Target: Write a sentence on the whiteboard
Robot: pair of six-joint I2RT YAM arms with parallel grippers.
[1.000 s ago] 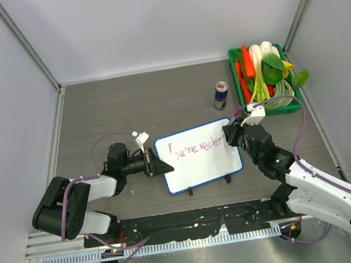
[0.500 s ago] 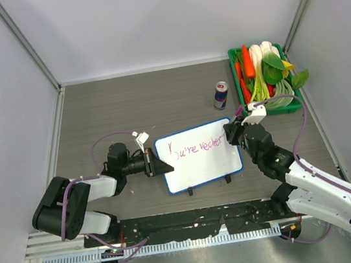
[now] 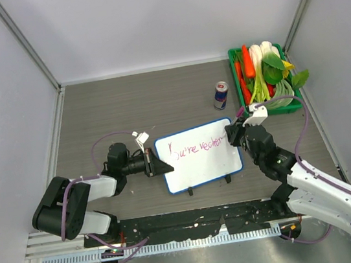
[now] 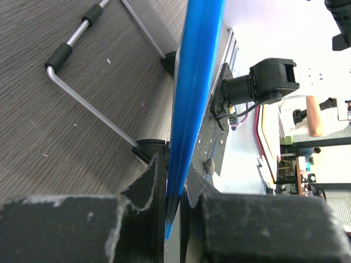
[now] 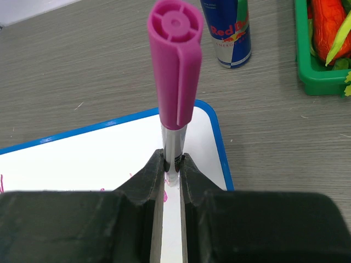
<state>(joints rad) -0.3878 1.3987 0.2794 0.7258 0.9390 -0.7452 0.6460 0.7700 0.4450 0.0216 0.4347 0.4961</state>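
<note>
**Top view, lower centre.** The whiteboard (image 3: pixel 200 167) rests on the surface (image 3: pixel 126 106), with the sentence (image 3: pixel 197 148) in pink across its upper part. The left claw (image 3: pixel 166 165) is clamped on the board's blue left rim. The right claw (image 3: pixel 231 132), at the board's upper right corner, is closed around a pink-capped marker (image 5: pixel 174 82). A drink can (image 3: pixel 221 95) and a green tray (image 3: pixel 233 64) of vegetables stand at upper right.

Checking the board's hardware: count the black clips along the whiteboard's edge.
2. Both sit on the near long edge of the whiteboard: the left clip toward its left end, the right clip toward its right end. None looks hidden.
</note>
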